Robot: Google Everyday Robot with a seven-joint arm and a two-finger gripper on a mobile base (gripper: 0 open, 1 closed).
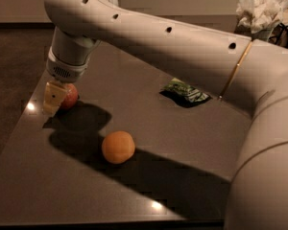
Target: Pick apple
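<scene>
The apple (pixel 70 97), small and red with a paler patch, sits on the dark table (pixel 149 128) near its far left edge. My gripper (pixel 52 98) hangs from the big white arm (pixel 149 37) and is down at table height, right against the apple's left side, covering part of it. I cannot tell whether it touches or holds the apple. A plain orange round fruit (pixel 118 147) lies apart, nearer the front and to the right of the apple.
A green crumpled snack bag (pixel 185 91) lies at the middle right of the table. White crumpled paper in a wire holder (pixel 261 11) stands at the back right. The table's left edge runs just beside the gripper.
</scene>
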